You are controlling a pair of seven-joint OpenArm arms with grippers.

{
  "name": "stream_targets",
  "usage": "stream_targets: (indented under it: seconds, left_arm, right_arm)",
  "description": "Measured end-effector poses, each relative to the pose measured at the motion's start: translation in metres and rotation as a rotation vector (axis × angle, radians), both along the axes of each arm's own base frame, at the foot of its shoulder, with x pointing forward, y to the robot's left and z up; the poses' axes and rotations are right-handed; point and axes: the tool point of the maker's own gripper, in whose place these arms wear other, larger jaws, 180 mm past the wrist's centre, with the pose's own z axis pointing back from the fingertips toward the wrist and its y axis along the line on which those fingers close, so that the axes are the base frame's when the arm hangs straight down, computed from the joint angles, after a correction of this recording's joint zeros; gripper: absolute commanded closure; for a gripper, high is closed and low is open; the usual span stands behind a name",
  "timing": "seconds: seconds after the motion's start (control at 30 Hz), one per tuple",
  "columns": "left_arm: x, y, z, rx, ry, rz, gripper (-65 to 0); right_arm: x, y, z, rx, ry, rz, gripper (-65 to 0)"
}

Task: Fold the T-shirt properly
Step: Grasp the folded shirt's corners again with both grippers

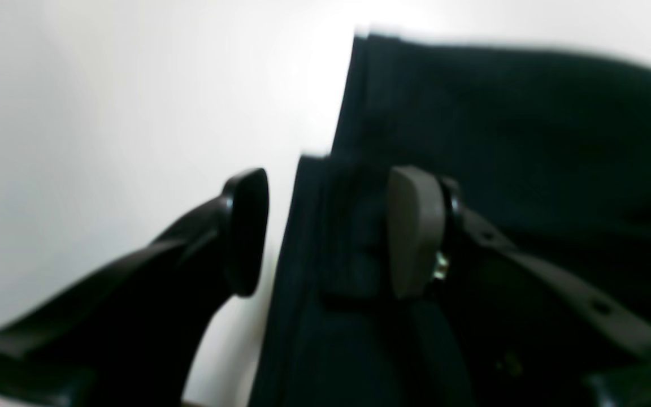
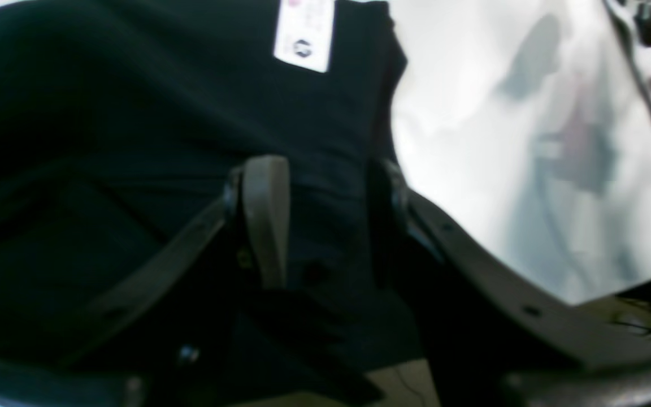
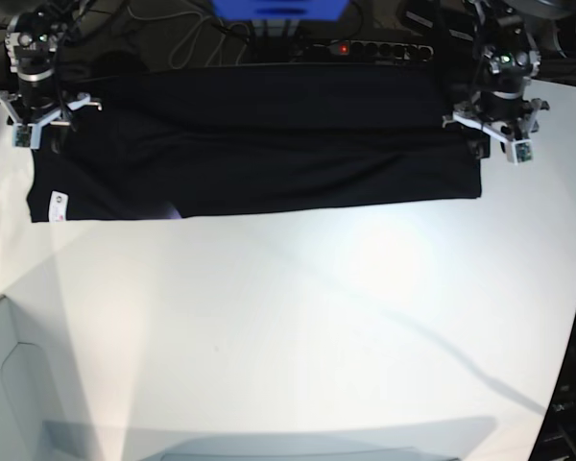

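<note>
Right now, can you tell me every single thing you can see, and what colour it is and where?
T-shirt: one, black, folded into a long band across the far side of the table.
Tag: one, white, on the shirt's corner below the right gripper.
Table: one, white, under everything.
Power strip: one, black, behind the table.
Box: one, blue, far edge.
Right gripper: one, jaws apart over the shirt's edge.
Left gripper: one, jaws apart at the shirt's other end.

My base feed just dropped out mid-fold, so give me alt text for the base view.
A black T-shirt lies folded into a long horizontal band across the far side of the white table, a small white tag at its near left corner. The right gripper sits at the band's left end and the left gripper at its right end, both with jaws parted.
</note>
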Motion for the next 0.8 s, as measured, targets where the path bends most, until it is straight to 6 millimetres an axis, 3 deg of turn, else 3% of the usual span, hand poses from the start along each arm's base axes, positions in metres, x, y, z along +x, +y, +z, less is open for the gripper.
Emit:
stream_targets:
  seconds: [0.17,0.33,0.57,0.67,0.8]
  left_arm:
    - [0.004,-0.005,0.02,0.022,-0.052,-0.024,-32.8]
    - [-0.007,0.017,0.023,0.052,-0.042,0.036,-33.0]
    - [-0.014,0.018,0.019,0.052,-0.017,0.037,-50.3]
    - [-0.015,0.019,0.01,0.036,-0.007,0.046,-51.3]
    - [-0.022,0.021,-0.012,-0.025,0.031,0.082,-51.3]
  right_arm:
    - [0.002,0.015,-0.009,0.029,0.015,0.044,-23.6]
    - [-0.012,0.014,-0.016,0.026,0.06,0.043,-23.6]
    - [-0.017,0.014,-0.016,0.022,0.066,0.047,-24.0]
    - [-0.023,0.015,-0.025,0.044,0.082,0.042,-23.7]
    - [-0.03,0.014,-0.057,0.115,0.133,0.02,-23.7]
